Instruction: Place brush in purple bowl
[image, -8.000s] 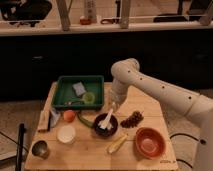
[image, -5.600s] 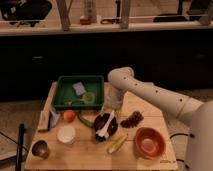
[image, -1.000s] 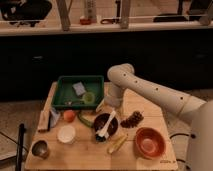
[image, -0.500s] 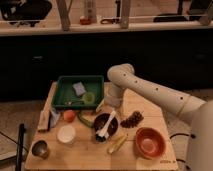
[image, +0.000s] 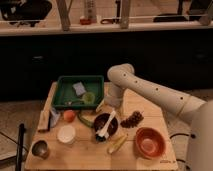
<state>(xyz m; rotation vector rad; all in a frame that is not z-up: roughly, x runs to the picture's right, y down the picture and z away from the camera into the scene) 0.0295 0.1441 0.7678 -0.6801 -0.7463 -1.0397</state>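
The fingers (image: 112, 104), apart or together I cannot tell, hang just above the dark purple round bowl (image: 97, 121) on the wooden table (image: 85, 151). The slender white brush (image: 107, 125) lies across the bowl. Lift straight up, clear of its handle.

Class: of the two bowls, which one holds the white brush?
The dark purple bowl, with the brush lying across it, just in front of the gripper; the larger orange bowl holds no brush.

Dark cabinets (image: 45, 60) behind the wooden table (image: 87, 150); pale countertop (image: 50, 27) above; dim light.
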